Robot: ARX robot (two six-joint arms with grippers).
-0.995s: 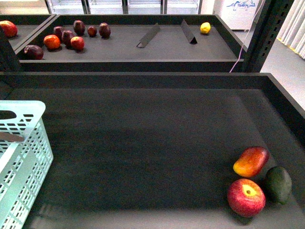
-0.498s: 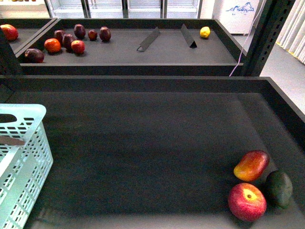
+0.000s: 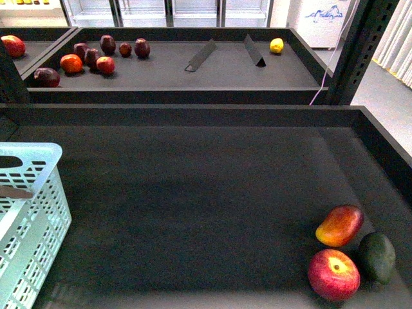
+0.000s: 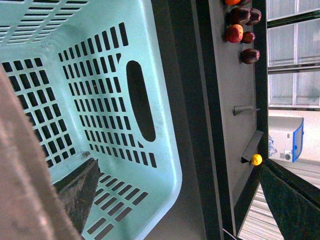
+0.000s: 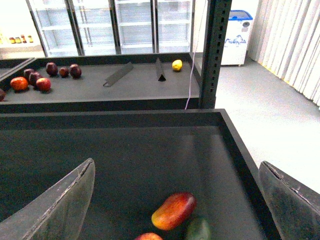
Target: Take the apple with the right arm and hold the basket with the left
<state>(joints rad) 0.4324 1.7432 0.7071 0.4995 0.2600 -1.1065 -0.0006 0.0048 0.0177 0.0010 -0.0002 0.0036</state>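
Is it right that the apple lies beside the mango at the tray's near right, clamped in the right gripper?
Not clamped: the apple lies beside the mango there, but the right gripper is open, clear of it; see the right wrist view.

Counts: 1 light-blue slotted plastic basket [image 3: 32, 212], 1 round red apple with yellow patch [image 3: 333, 275], 1 elongated red-orange mango [image 3: 339, 225], 1 dark green avocado [image 3: 376, 257], 1 small yellow lemon [image 3: 276, 45], 2 black wedge-shaped dividers [image 3: 200, 55], 9 small red and dark fruits [image 3: 105, 64] on the far shelves.
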